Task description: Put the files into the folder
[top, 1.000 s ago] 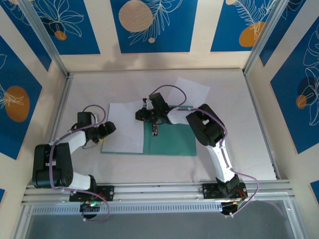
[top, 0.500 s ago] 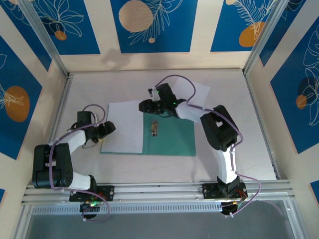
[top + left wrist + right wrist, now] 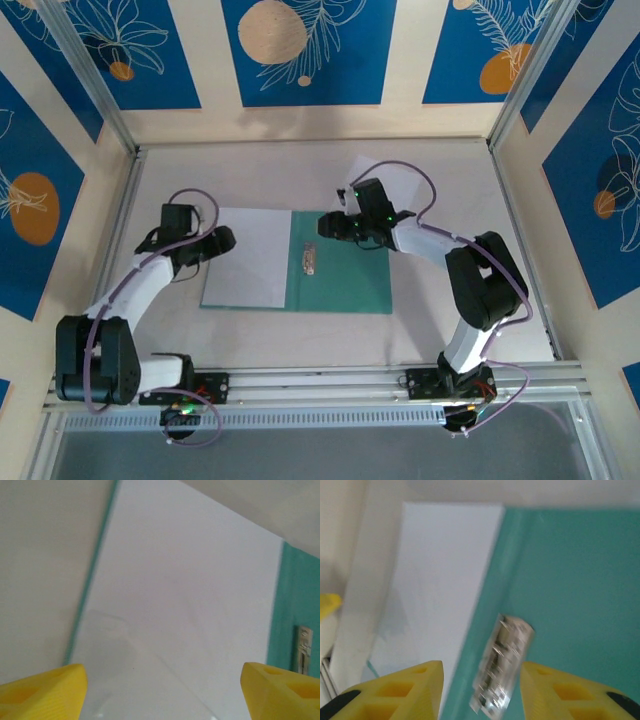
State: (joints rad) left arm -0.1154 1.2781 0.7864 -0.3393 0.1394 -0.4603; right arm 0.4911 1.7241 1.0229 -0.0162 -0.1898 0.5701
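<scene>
The folder (image 3: 345, 285) lies open on the pale table (image 3: 250, 175) between blue-patterned walls (image 3: 300, 50), long axis nine-to-three o'clock; left gripper (image 3: 224, 240) and right gripper (image 3: 323, 227) gape empty.

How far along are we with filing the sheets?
Done: one sheet lies on the left half of the open folder. In hand: nothing; the left hand and the right hand are both open and empty. Left: the second sheet lies beyond the folder, and the cover is not closed.
</scene>
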